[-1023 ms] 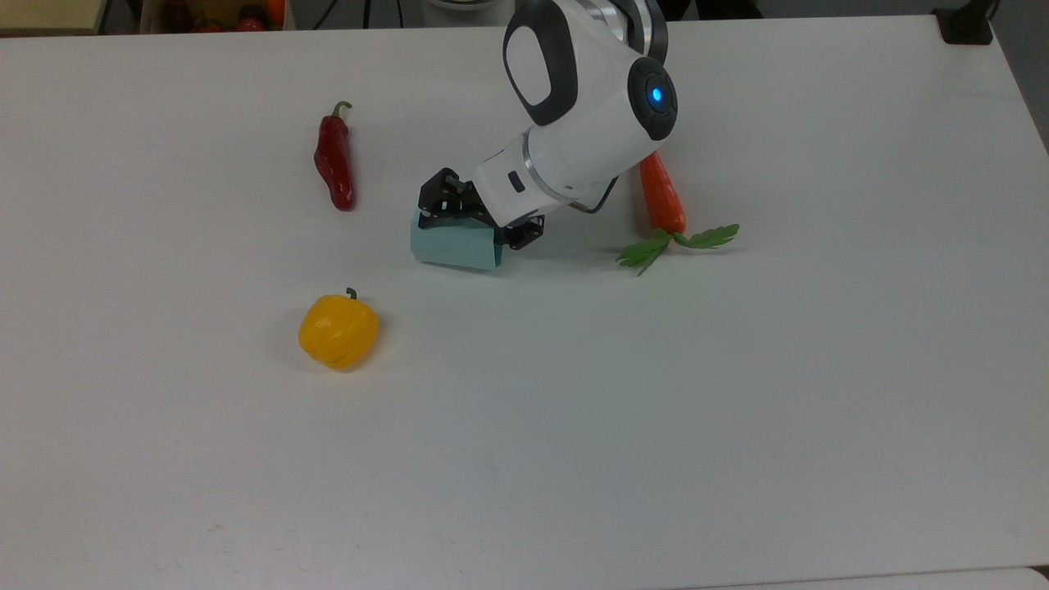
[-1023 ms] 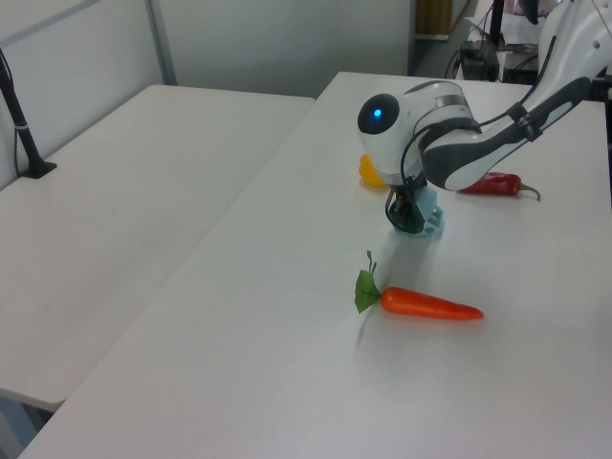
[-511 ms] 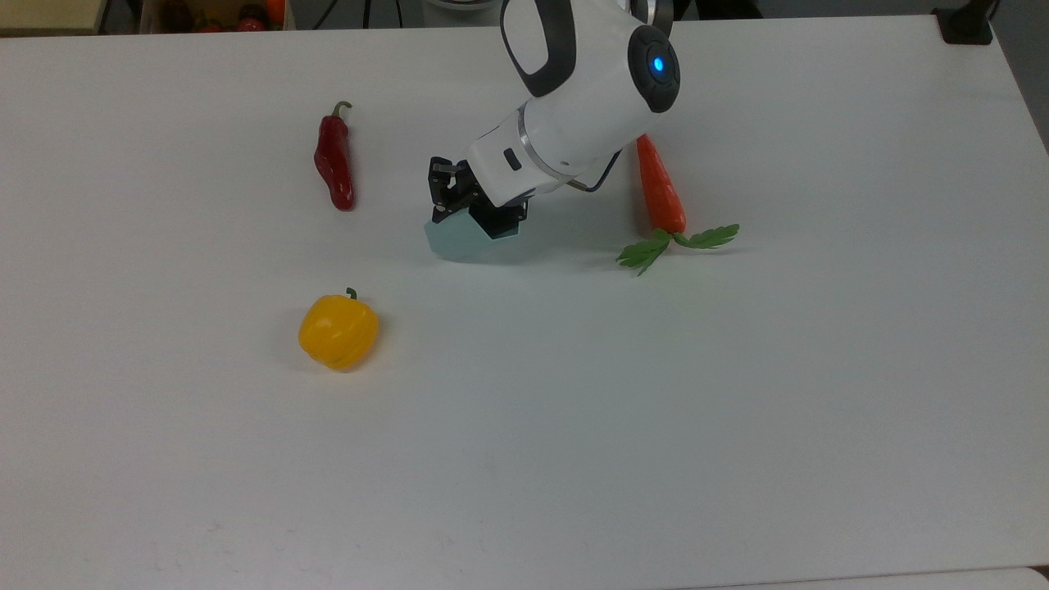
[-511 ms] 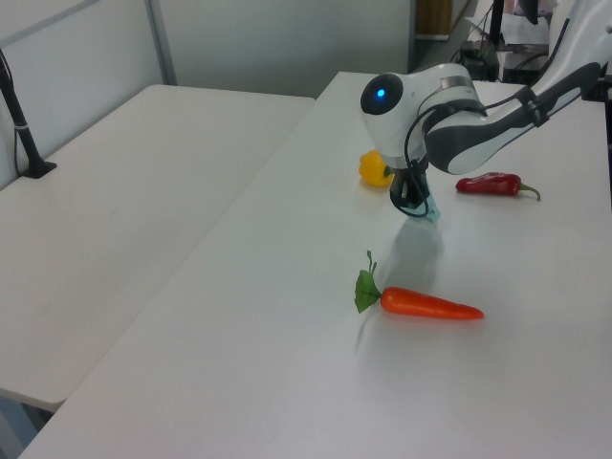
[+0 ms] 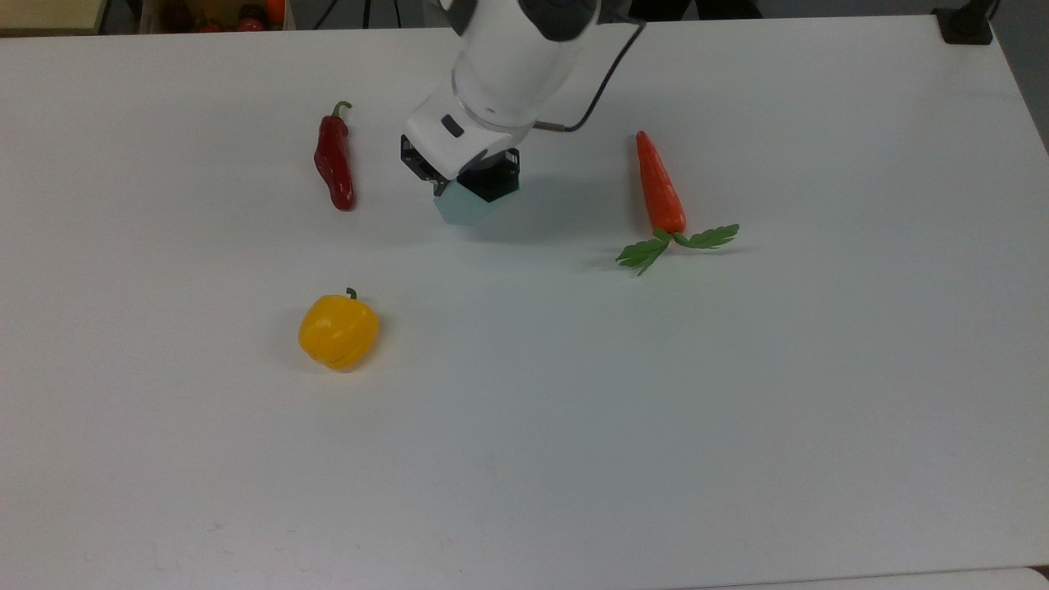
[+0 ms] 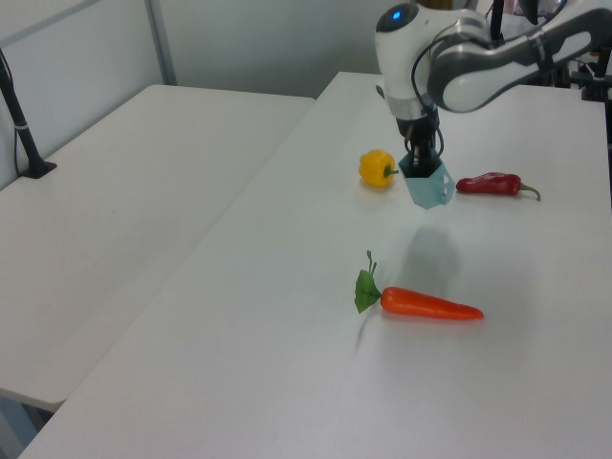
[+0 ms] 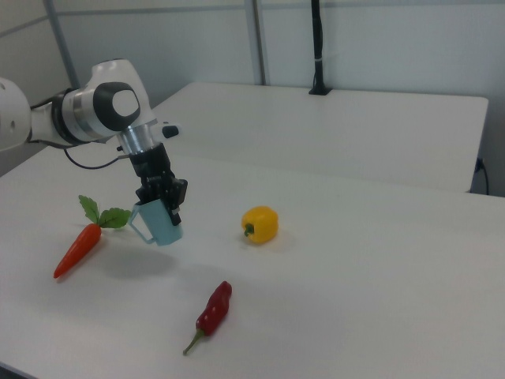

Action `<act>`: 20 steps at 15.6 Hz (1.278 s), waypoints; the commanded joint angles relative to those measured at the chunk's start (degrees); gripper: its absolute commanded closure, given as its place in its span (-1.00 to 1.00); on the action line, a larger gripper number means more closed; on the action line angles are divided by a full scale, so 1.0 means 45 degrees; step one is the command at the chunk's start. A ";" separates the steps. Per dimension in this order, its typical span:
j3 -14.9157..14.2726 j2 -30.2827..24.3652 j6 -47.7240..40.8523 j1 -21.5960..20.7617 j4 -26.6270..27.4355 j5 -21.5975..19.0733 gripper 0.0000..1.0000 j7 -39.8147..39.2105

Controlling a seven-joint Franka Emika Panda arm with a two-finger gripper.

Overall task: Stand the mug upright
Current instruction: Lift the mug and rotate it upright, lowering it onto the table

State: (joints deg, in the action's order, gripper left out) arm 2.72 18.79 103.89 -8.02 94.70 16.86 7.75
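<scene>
The pale blue faceted mug (image 7: 160, 224) hangs clear of the white table (image 7: 331, 300), mouth up and slightly tilted, with its handle toward the right view's left. My gripper (image 7: 163, 199) points down and is shut on the mug's rim. In the top view the mug (image 5: 464, 207) peeks out from under the gripper (image 5: 474, 183), between the chili and the carrot. The left view has the mug (image 6: 431, 185) below the gripper (image 6: 419, 166), with its shadow on the table further down.
A red chili (image 5: 334, 160) lies to the top view's left of the mug, and a carrot with green leaves (image 5: 660, 187) to the top view's right. A yellow bell pepper (image 5: 338, 330) sits nearer the front. A second white table (image 6: 105, 191) adjoins.
The gripper, shut on the mug, has lifted it off the table and swung from slanted to pointing straight down, turning the mug from lying on its side to mouth up.
</scene>
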 commanded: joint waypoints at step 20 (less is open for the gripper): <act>-0.0232 0.1079 0.4453 0.1664 0.0771 -0.4703 0.66 -0.6352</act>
State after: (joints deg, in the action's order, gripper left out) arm 2.14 24.42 122.74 0.24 97.08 -2.88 -18.88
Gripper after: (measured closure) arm 0.916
